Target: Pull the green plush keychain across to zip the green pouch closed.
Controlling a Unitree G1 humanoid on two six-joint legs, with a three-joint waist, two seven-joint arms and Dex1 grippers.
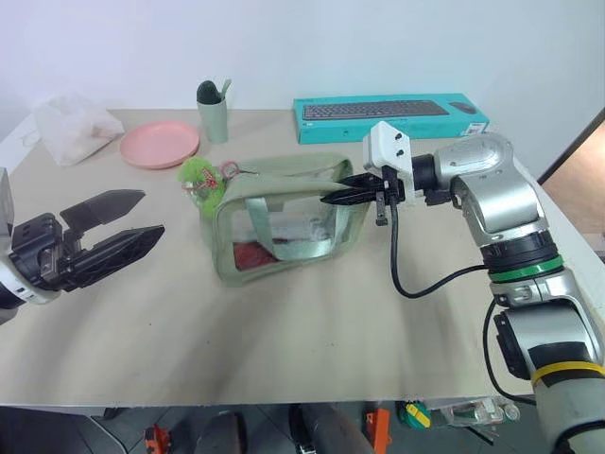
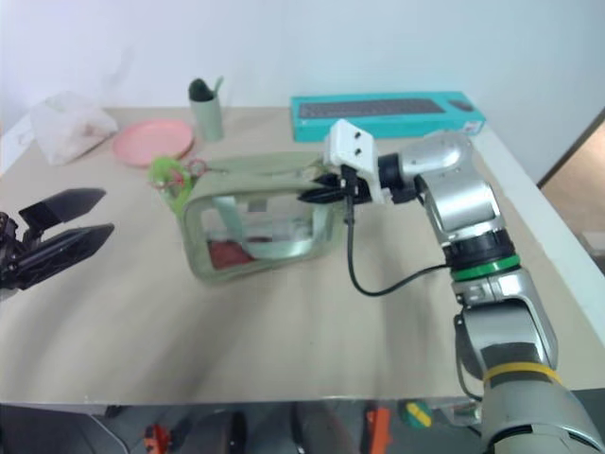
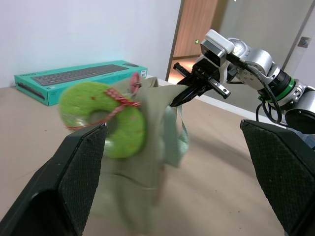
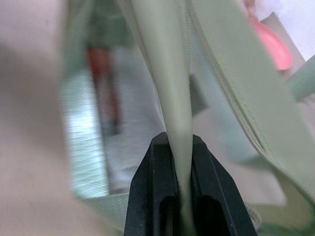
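- The right gripper [image 1: 333, 198] is closed on the fabric edge of the green pouch's opening, mid-table.
- The left gripper [image 1: 118, 227] is wide open, holding nothing.
- The green plush keychain [image 1: 198, 176] hangs at the pouch's end nearest the pink plate [image 1: 159, 145].
- No writing is readable on the keyboard box [image 1: 389, 116].

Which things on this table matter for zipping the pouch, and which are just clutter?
In play: green pouch; green plush keychain; right gripper, shut on the pouch's fabric; left gripper, open.

Lying about: pink plate; pale green cup; keyboard box; plastic bag.

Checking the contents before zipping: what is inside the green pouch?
Through the clear front of the green pouch, something red lies at the bottom. The fabric walls hide the rest.
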